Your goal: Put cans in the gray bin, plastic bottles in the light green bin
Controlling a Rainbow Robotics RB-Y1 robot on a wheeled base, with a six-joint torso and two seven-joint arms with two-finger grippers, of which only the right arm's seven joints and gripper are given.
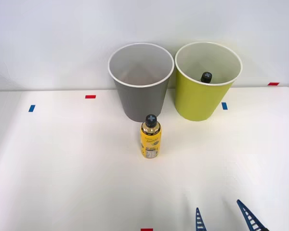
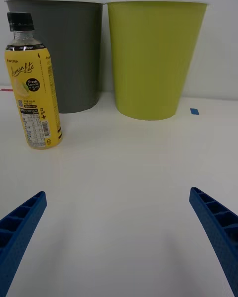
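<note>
I've got the right gripper (image 1: 223,214) low over the counter (image 1: 62,163), fingers (image 2: 20,227) spread and holding nothing, aimed to the right of the upright yellow Lemon Lite bottle (image 1: 151,137) just before the gray bin (image 1: 140,82).

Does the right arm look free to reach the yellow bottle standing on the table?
Probably yes: the open tool has only bare table between it and the upright yellow bottle, which stands before the gray bin.

Inside the light green bin (image 1: 198,103) I can make out just a black cap (image 1: 206,76) — the rest of that bottle is hidden by the wall. My claw (image 1: 223,219) is cut off at the front view's lower edge, only its blue finger ends (image 1: 200,221) showing. The small print on the yellow bottle (image 2: 33,96) is too fine to read — and that bottle covers part of the gray bin (image 2: 74,53).
</note>
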